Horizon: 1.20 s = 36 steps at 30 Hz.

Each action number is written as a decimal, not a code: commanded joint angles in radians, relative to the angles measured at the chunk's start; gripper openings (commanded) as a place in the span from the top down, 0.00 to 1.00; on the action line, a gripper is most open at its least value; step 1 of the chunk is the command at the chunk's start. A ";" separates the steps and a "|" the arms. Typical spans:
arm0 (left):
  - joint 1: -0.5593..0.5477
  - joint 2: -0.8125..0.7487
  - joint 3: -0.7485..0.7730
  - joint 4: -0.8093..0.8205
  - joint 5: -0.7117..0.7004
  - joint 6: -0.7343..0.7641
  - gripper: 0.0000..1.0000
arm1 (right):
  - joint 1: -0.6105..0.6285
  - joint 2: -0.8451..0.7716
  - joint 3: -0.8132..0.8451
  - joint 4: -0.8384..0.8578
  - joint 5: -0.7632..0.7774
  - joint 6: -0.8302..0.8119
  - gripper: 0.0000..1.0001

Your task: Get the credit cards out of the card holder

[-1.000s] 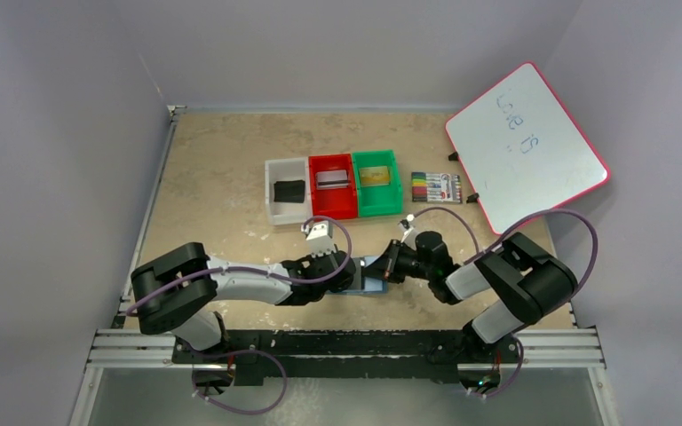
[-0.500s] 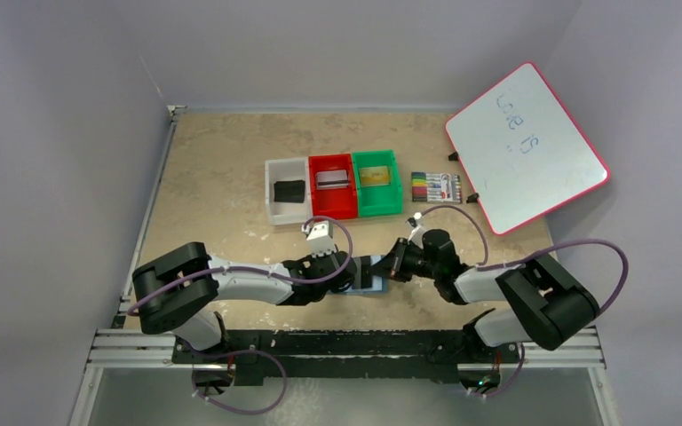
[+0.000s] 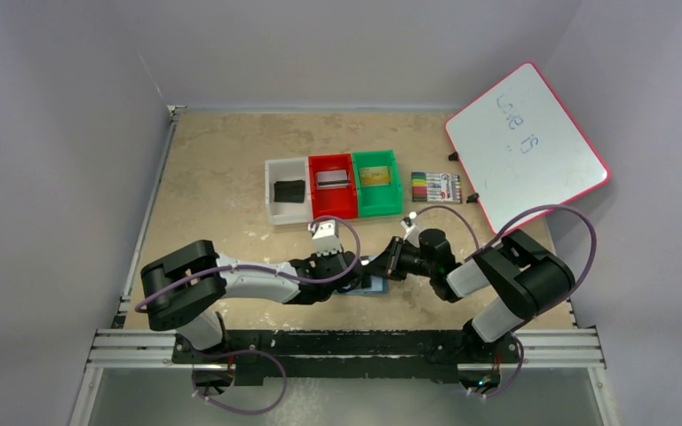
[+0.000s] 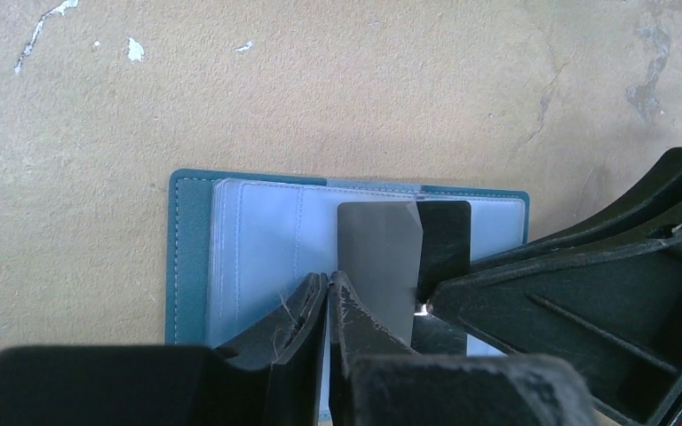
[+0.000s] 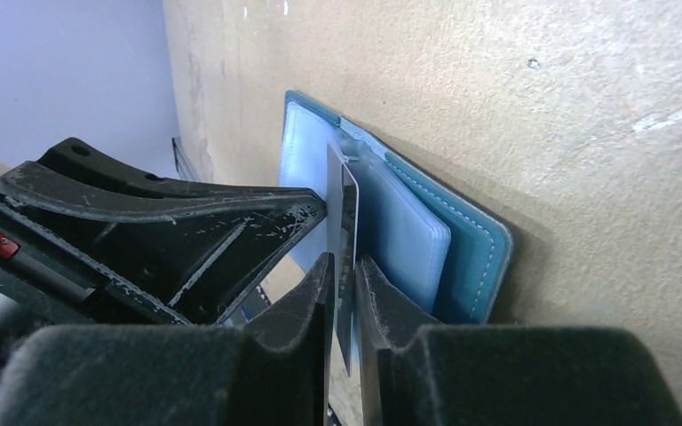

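**Desk:** How far along is the job?

**Photographer:** Well along. Three cards lie in the bins at the middle of the table: a black card (image 3: 289,190) in the white bin (image 3: 269,191), a silver card (image 3: 332,179) in the red bin (image 3: 333,206) and a gold card (image 3: 373,176) in the green bin (image 3: 378,202).

**Desk:** And the card holder?

**Photographer:** The card holder (image 4: 191,257) lies open and flat close to the near edge of the table (image 3: 213,177), about midway along it, between the two arms.

**Desk:** What are the grippers doing?

**Photographer:** The right gripper (image 5: 344,293) pinches a dark card (image 4: 377,257) on edge above the open holder. The left gripper (image 4: 329,297) has its fingers pressed together, low over the pale-blue pockets (image 4: 257,240).

**Desk:** So what is left?

**Photographer:** That fourth card. It looks partly drawn, but the wrist views are too tight to say whether its far end has cleared the pocket. By my reading it has yet to come free and be set down.
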<state>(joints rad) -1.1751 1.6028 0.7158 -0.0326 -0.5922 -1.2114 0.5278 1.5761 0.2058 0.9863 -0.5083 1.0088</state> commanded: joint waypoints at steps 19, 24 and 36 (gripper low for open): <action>-0.009 -0.059 -0.006 -0.147 -0.036 0.028 0.95 | -0.005 -0.661 0.043 -0.612 0.286 -0.162 1.00; -0.009 -0.167 0.012 -0.162 -0.060 0.055 0.81 | -0.005 -0.915 0.076 -0.680 0.350 -0.254 1.00; 0.067 -0.401 0.072 -0.501 -0.242 0.116 0.55 | -0.003 -0.890 0.147 -0.452 0.273 -0.566 1.00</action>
<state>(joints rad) -1.1702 1.2655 0.7437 -0.3893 -0.7475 -1.1503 0.5251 0.6178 0.2752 0.4049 -0.1864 0.5831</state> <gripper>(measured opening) 0.430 0.005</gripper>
